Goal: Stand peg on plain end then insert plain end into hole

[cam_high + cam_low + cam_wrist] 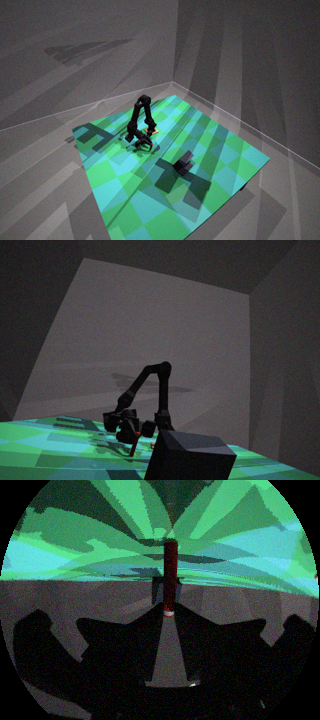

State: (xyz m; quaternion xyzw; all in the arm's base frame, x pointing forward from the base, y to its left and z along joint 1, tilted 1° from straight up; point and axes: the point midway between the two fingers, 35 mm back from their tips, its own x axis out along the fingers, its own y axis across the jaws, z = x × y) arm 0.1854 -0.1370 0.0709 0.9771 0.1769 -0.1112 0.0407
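The red peg [151,146] [134,446] [171,572] stands nearly upright, leaning a little in the exterior view. Its lower end is at or just above the table; contact is not clear. The white band shows near its fingertip end in the wrist view. My gripper [150,144] [137,435] [168,605] is shut on the peg near this banded end and reaches in from the side, roughly level. The dark sloped panel [183,163] [191,463] stands apart from the peg; a dark block behind the peg in the wrist view seems to be it. Its hole is not visible.
A flat orange piece [155,131] [152,445] lies by the arm's base. The green and turquoise checkered table [165,222] [20,457] carries strong shadows around the arm and panel. The arm folds high above its base.
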